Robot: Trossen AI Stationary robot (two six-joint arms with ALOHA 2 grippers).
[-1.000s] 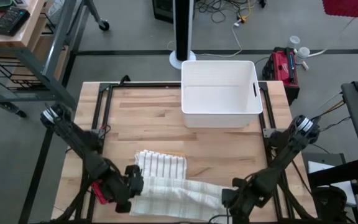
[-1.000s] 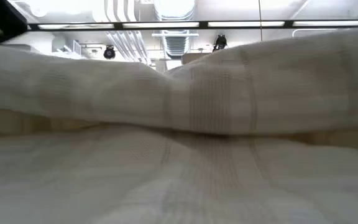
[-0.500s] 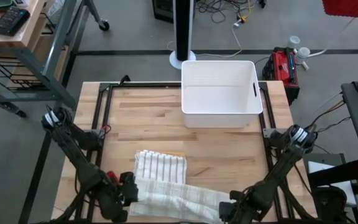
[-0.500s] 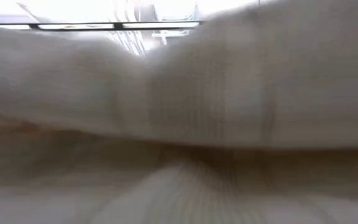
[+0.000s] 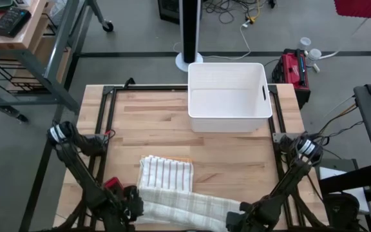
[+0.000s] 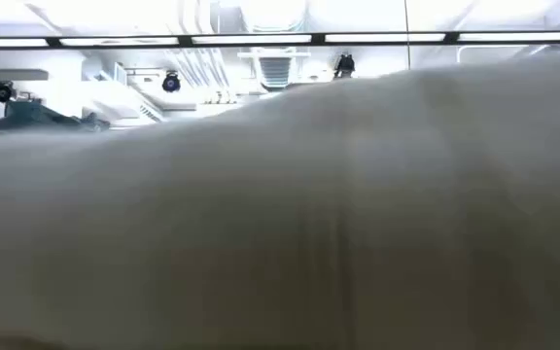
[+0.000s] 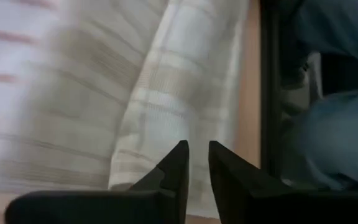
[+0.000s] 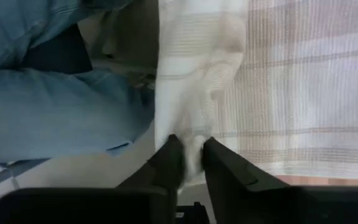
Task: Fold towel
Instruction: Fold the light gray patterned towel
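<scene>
The towel (image 5: 172,190) is off-white with faint checks and brownish stripes, and it lies on the near part of the wooden table (image 5: 153,122). A separate striped cloth lies flat beyond it. The towel's near band runs between the two grippers. My left gripper (image 5: 133,206) is slightly open at the band's left end and my right gripper (image 5: 236,221) at its right end, both at the table's near edge. In the low view the towel (image 6: 338,224) fills nearly the whole picture. My left gripper (image 7: 197,163) is opening above the towel's near left edge (image 7: 166,134). It comes in low from the table's left, and the cloth beyond the fingers lies on the table. My right gripper (image 8: 190,155) is opening over a bunched fold at the towel's near right edge (image 8: 194,127). It comes from the table's right, and the cloth spreads flat past the fingers.
A white plastic bin (image 5: 227,124) stands at the far middle of the table. Bare wood lies between the bin and the towel. Blue denim of a person (image 8: 55,112) shows close beyond the table's near edge, and the same person's denim (image 7: 334,130) shows in the left wrist view.
Both grippers have moved toward the table's near edge and are now opening. They dragged the towel's near band with them while the separate striped cloth stayed in place. The cloth has come closer to the low camera and now blocks most of its view.
</scene>
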